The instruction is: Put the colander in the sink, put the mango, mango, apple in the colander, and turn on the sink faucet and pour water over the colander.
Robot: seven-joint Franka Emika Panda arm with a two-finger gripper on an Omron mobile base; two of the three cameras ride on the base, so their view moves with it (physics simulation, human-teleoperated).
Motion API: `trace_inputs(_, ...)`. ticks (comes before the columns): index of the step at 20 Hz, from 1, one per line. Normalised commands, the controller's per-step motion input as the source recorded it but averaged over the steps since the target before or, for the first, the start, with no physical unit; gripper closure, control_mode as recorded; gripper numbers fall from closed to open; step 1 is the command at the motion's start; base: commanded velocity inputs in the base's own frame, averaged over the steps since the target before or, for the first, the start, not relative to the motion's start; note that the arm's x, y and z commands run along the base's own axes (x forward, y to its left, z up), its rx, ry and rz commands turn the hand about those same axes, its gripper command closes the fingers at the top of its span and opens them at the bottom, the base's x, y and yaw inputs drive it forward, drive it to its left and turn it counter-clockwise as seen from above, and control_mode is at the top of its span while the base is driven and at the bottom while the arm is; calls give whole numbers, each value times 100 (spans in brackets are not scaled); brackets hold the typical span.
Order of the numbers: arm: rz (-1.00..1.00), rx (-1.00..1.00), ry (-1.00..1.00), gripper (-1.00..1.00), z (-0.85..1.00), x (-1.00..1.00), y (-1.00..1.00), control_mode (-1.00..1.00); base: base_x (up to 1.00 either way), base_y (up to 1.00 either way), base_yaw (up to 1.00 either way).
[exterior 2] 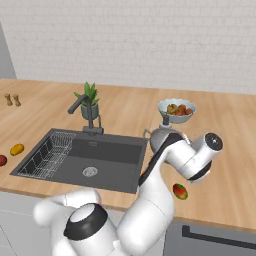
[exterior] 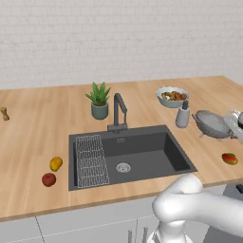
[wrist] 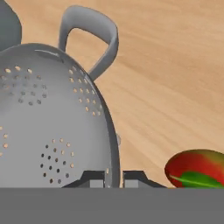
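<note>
The silvery perforated colander (exterior: pixel 212 124) (wrist: pixel 43 122) is tilted on the counter right of the sink (exterior: pixel 142 142) (exterior 2: pixel 110 160). In the right base view my arm half hides the colander (exterior 2: pixel 159 138). My gripper (wrist: pixel 113 179) is shut on its rim, one finger on each side of the wall. A red-green mango (exterior: pixel 229 158) (exterior 2: pixel 180 191) (wrist: pixel 197 170) lies just beside it, near the counter's front edge. A yellow mango (exterior: pixel 56 163) (exterior 2: pixel 17 149) and the red apple (exterior: pixel 48 179) (exterior 2: pixel 1 160) lie left of the sink. The dark faucet (exterior: pixel 118 111) (exterior 2: pixel 85 112) stands behind the basin with no water running.
A wire rack (exterior: pixel 91 160) fills the sink's left part. A pale bowl of food (exterior: pixel 172 96) (exterior 2: pixel 176 109) and a grey soap dispenser (exterior: pixel 182 115) stand just behind the colander. A potted plant (exterior: pixel 99 100) is beside the faucet. Small shakers (exterior 2: pixel 12 100) stand far left.
</note>
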Motion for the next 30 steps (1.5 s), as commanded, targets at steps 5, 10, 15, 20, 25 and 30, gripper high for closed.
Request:
trace_inputs(5, 48, -15, -16, 100, 38, -14, 88, -100, 0, 0, 0)
trace_inputs(10, 39, -26, -2, 100, 21, 2, 99, -100, 0, 0, 0)
trace_inputs(15, 12, -24, -6, 100, 8, 1, 100, -100, 0, 0, 0)
trace_inputs(20, 6, -10, -4, 100, -6, 18, 86, -100, 0, 0, 0)
trace_inputs(25, 23, -6, 11, 100, -34, 62, 43, -100, 0, 0, 0)
trace_inputs(30, 16, 0, 28, 100, -20, 67, 33, -100, 0, 0, 0)
